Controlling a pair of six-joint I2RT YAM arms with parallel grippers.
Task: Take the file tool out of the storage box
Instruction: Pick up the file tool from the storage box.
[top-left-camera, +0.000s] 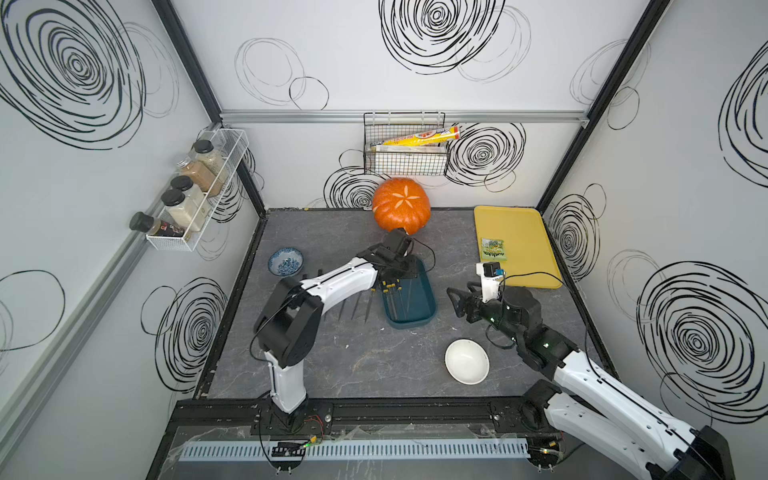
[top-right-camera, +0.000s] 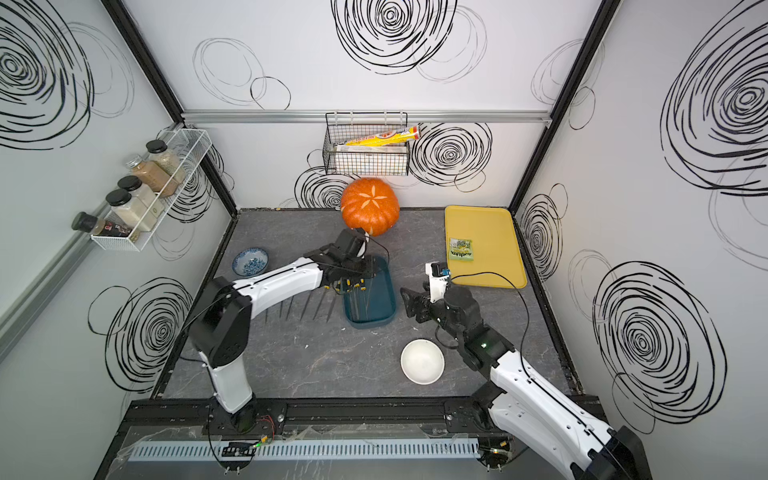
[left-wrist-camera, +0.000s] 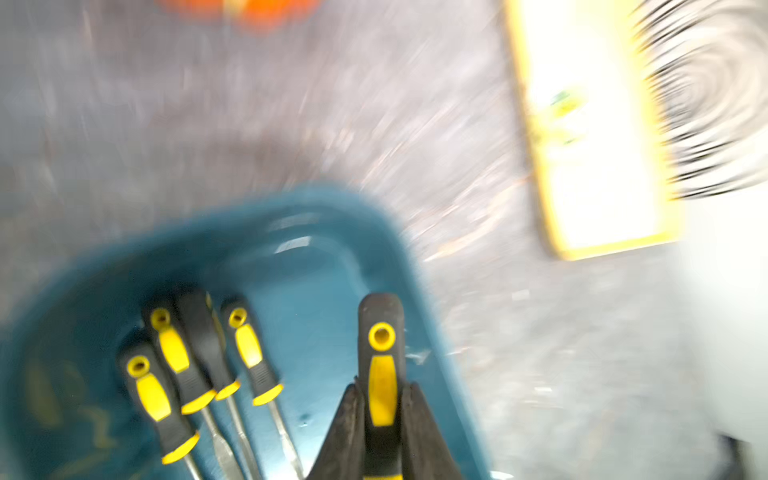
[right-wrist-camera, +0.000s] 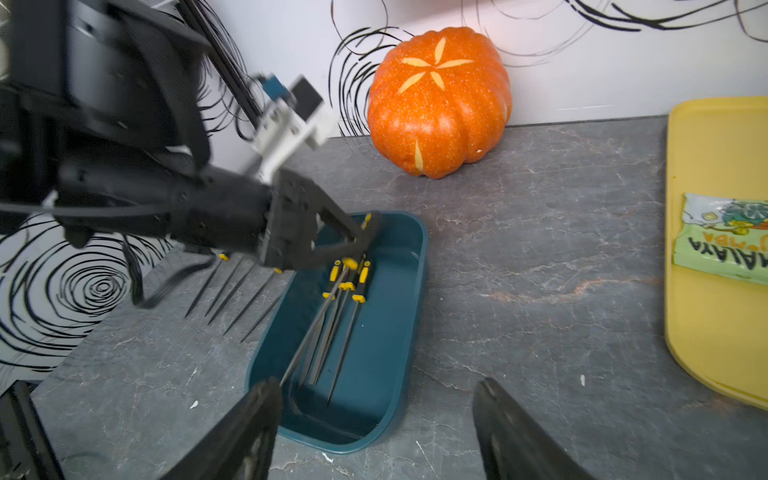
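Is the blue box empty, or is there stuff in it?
Not empty. Several files with black-and-yellow handles lie inside the storage box; both wrist views show them.

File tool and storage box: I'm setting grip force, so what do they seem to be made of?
File tool: handle looks like matte black rubbery plastic with yellow inserts; shaft thin, grey, probably steel. Storage box: teal moulded plastic, smooth and fairly glossy, judging by rounded corners and light glints on its floor.
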